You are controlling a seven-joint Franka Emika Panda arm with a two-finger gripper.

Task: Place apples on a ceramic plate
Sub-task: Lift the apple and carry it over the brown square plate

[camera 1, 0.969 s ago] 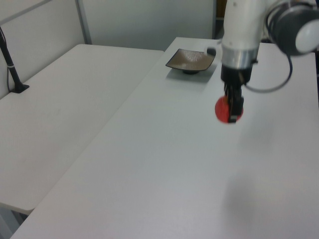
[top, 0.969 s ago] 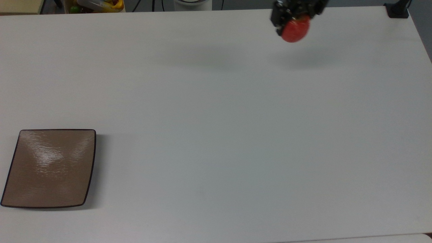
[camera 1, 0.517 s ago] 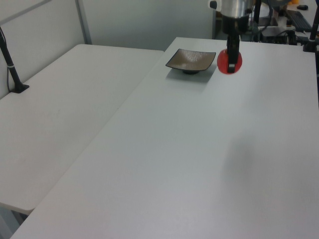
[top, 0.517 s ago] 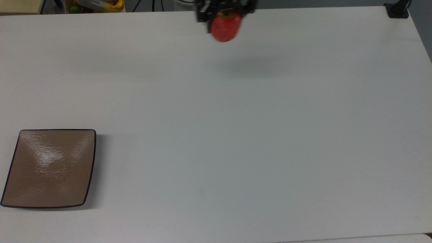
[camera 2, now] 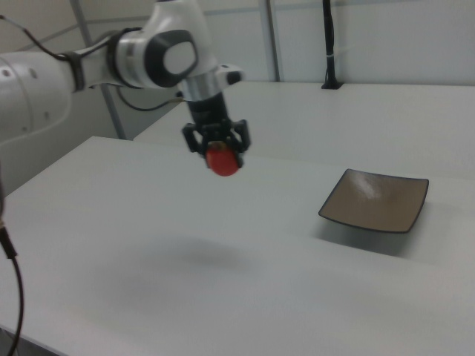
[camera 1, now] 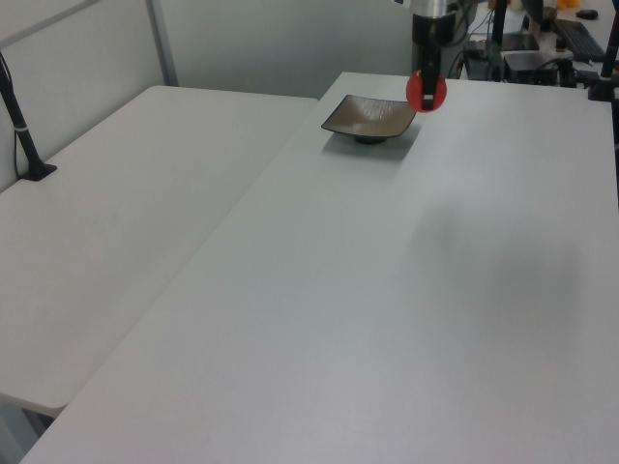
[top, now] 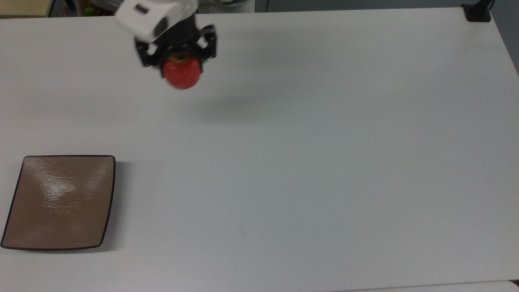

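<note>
The claw (top: 181, 61) is pinching the apple (top: 182, 72) and hanging in the air, well above the white counter (top: 308, 154). The plate (top: 61, 201) is sitting bare, well apart from the claw, down and toward the top view's left. I reckon that's the way the claw needs to travel.

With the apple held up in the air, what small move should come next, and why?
Probably carry on toward the top view's lower left. The gripper holds the apple clear above the table, while the ceramic plate lies bare there, well short of being under it.
</note>
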